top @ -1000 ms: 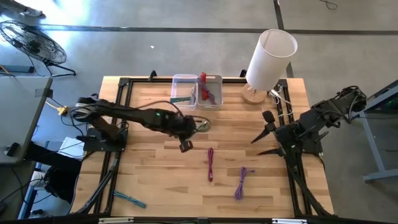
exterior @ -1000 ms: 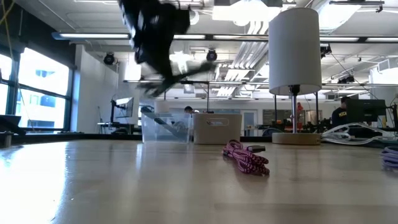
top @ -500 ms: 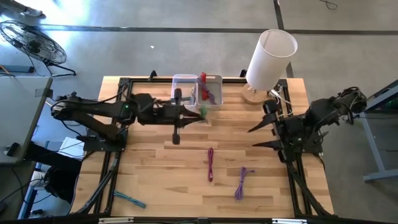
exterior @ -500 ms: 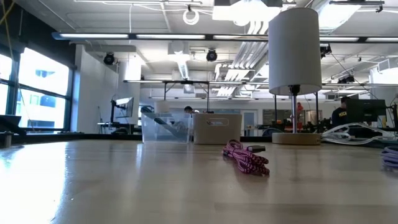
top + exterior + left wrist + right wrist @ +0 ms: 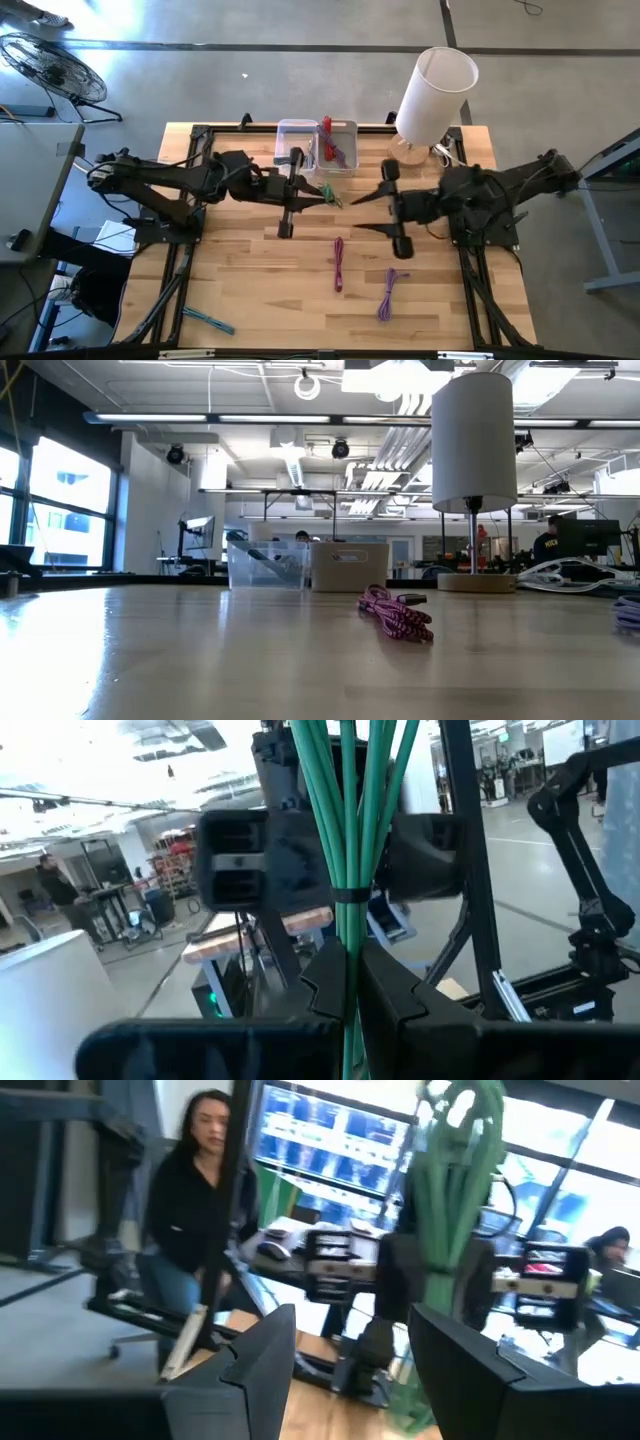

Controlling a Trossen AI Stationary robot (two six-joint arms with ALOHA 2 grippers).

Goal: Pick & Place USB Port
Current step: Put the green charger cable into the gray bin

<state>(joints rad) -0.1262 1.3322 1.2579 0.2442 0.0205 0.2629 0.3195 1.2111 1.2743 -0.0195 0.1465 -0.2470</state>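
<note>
My left gripper (image 5: 322, 194) reaches level toward the table's right, above the table's middle, and is shut on a bundle of green cable (image 5: 331, 196). In the left wrist view the green strands (image 5: 350, 830) stand out past my fingers, bound by a thin tie. My right gripper (image 5: 352, 215) is open, pointing toward the table's left, its fingertips just short of the bundle. The right wrist view shows the green cable (image 5: 455, 1170) ahead of its spread fingers. A pink cable (image 5: 339, 263) and a purple cable (image 5: 388, 293) lie flat on the wood. My left gripper pinches the green cable bundle between its two fingers (image 5: 400, 990), just below the thin tie (image 5: 350, 896). The fingers come level from the table's left. The bundle is lifted clear of the table and sticks out beyond the fingertips.
Two small bins (image 5: 300, 147) (image 5: 340, 147) stand at the far edge, with a white lamp (image 5: 430, 95) on its wooden foot to their right. A teal cable (image 5: 208, 320) lies near the left near corner. The low view shows the pink cable (image 5: 395, 612). People show beyond the table.
My left gripper has risen out of the low view, carrying the green cable clear of the table, and has turned level toward the table's right. My right arm has swung from the right edge toward the table's left, bringing its open gripper close to the cable.
</note>
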